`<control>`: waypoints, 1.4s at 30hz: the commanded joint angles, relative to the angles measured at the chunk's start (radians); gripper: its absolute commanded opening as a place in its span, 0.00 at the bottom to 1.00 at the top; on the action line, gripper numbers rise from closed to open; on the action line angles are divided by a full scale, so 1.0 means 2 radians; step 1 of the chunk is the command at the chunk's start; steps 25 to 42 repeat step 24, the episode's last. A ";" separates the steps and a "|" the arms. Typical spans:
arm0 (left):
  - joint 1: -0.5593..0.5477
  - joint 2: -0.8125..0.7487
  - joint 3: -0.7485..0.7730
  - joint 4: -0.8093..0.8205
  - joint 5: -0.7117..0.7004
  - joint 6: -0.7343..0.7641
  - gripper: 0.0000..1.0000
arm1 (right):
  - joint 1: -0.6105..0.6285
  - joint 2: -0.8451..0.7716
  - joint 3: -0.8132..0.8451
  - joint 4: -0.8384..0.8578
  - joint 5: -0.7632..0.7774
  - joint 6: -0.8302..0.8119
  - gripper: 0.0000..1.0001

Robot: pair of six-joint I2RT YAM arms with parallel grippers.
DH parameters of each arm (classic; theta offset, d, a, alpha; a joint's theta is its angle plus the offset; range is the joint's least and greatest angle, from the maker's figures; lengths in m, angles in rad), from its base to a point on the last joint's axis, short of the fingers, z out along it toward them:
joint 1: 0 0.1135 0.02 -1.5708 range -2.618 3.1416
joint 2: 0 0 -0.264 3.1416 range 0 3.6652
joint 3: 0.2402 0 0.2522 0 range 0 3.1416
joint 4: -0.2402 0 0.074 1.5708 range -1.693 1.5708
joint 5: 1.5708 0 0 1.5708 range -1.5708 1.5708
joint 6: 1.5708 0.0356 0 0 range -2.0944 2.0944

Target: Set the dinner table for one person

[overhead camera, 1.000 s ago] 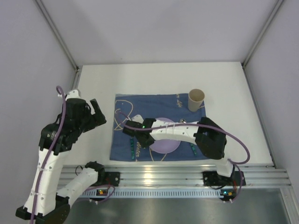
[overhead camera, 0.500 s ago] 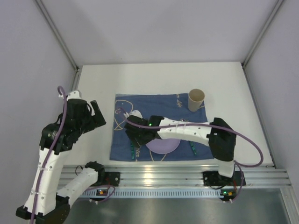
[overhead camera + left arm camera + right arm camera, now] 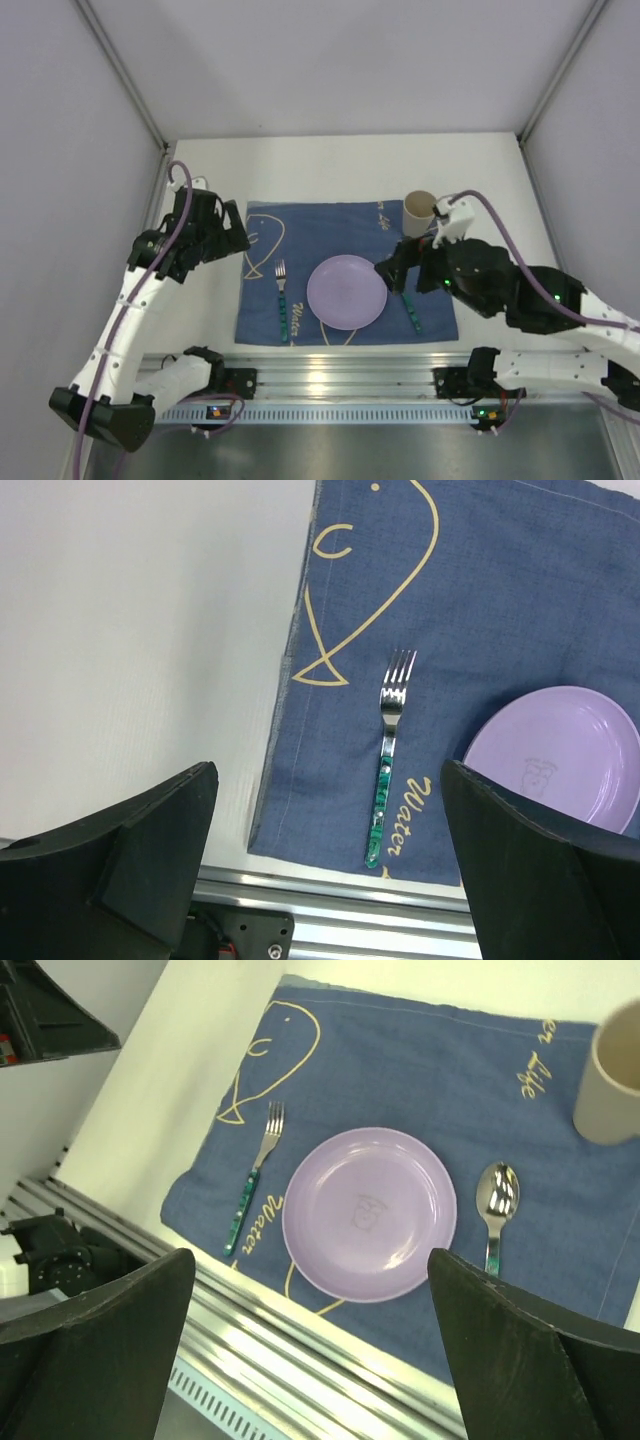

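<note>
On the white dinner table (image 3: 330, 165) lies a blue cloth (image 3: 330, 225) with a purple plate (image 3: 346, 291) at its middle. A green-handled fork (image 3: 282, 300) rests left of the plate and a spoon (image 3: 495, 1205) right of it. A beige cup (image 3: 419, 212) stands at the cloth's far right corner. My left gripper (image 3: 225, 235) hovers open over the table by the cloth's far left corner, holding nothing. My right gripper (image 3: 395, 272) hangs open above the cloth's right side, partly hiding the spoon in the top view. Both wrist views show the fork (image 3: 387, 770) lying free.
A silver metal rail (image 3: 380, 365) runs along the table's near edge, just in front of the cloth. Grey walls close in the table on the left, the right and the far side.
My right gripper has opened, left the fork on the cloth left of the plate, and drawn back to the right. My left arm has swung farther and toward the cloth's corner.
</note>
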 commanded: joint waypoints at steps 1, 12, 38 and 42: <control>0.002 0.019 -0.014 0.070 0.011 0.015 0.98 | -0.004 -0.068 -0.058 -0.077 0.026 0.082 1.00; 0.002 0.068 -0.044 0.160 -0.014 0.035 0.98 | -0.004 -0.314 -0.203 -0.075 0.031 0.195 1.00; 0.002 0.099 -0.057 0.242 -0.050 0.072 0.99 | -0.004 -0.214 -0.148 -0.135 0.080 0.156 1.00; 0.002 0.099 -0.057 0.242 -0.050 0.072 0.99 | -0.004 -0.214 -0.148 -0.135 0.080 0.156 1.00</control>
